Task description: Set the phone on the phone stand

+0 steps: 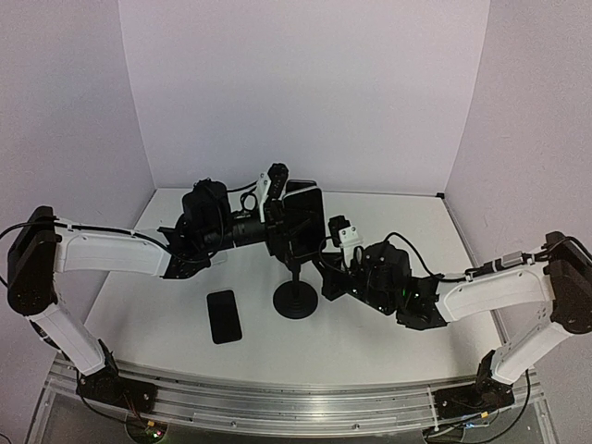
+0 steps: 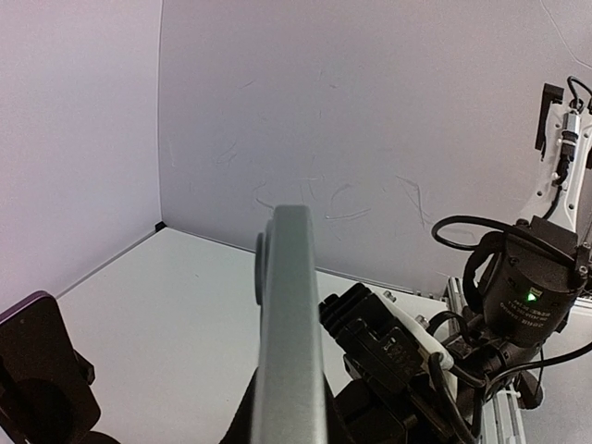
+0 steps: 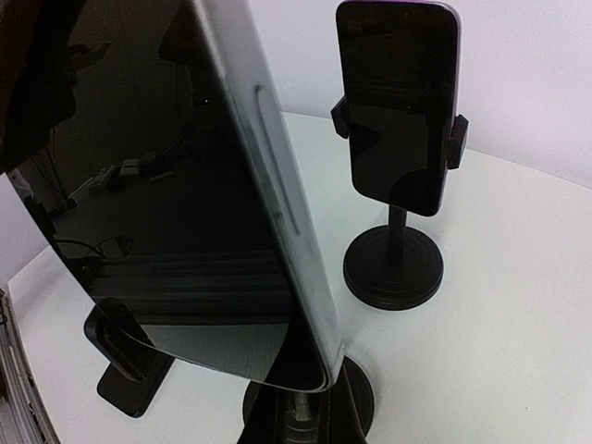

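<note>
My left gripper (image 1: 277,222) is shut on a large black phone (image 1: 303,222) with a silver edge and holds it upright above the black phone stand (image 1: 296,302). In the left wrist view the phone (image 2: 289,314) stands edge-on between my fingers. In the right wrist view the phone (image 3: 185,185) fills the left side, its lower corner just over the stand's round base (image 3: 356,393). My right gripper (image 1: 328,268) is at the stand's post, and its dark fingers appear closed beside the post (image 3: 301,430).
A second stand (image 3: 393,268) farther back carries another phone (image 3: 398,102); it also shows in the left wrist view (image 2: 37,370). A small black phone (image 1: 224,316) lies flat on the table left of the stand's base. Walls close in the back and both sides.
</note>
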`<action>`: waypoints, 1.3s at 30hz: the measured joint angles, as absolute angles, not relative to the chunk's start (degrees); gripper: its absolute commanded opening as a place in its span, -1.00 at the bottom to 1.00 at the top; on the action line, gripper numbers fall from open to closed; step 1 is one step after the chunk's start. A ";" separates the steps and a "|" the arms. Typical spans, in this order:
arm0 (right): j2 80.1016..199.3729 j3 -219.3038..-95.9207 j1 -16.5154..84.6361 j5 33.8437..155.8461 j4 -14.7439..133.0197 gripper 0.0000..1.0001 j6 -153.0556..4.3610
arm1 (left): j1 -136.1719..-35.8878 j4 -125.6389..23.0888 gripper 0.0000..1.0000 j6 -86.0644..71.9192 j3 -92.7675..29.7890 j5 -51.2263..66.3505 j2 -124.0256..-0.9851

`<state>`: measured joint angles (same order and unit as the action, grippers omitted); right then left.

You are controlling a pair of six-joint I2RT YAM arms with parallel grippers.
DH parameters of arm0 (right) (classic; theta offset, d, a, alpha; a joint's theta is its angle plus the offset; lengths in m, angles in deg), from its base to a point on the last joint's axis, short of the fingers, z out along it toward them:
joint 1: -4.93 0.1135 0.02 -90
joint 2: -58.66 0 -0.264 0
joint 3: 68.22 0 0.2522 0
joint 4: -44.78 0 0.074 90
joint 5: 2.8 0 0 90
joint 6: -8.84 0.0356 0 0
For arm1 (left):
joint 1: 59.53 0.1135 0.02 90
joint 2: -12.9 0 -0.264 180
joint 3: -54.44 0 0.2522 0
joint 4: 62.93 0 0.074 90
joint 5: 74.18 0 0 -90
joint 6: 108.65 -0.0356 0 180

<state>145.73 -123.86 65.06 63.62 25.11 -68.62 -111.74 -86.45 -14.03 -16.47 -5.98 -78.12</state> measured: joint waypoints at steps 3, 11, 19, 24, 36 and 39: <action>145.88 -124.20 65.16 63.22 25.42 -1.00 -68.43 | -111.76 -87.24 -1.00 -13.88 -16.03 -5.13 -78.10; 145.92 -124.61 65.84 61.97 26.29 -1.00 -66.90 | -112.35 -84.45 -1.00 -13.63 -15.85 -1.99 -76.83; 146.23 -126.31 66.27 61.32 29.04 -1.00 -65.13 | -112.85 -80.60 -1.00 -12.83 -15.98 1.36 -75.31; 146.44 -127.28 66.51 60.76 30.42 -1.00 -63.95 | -112.85 -79.53 -1.00 -12.80 -15.96 1.41 -74.74; 146.51 -129.75 66.66 60.02 35.51 -1.00 -58.61 | -112.83 -78.78 -1.00 -15.05 -15.41 0.39 -74.10; 146.51 -130.12 66.39 60.02 36.48 -1.00 -57.29 | -112.83 -77.69 -1.00 -15.80 -15.57 0.08 -74.00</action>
<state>146.51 -130.12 66.39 60.02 36.48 -57.29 -112.83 -77.69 -15.80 -15.57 0.08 -74.00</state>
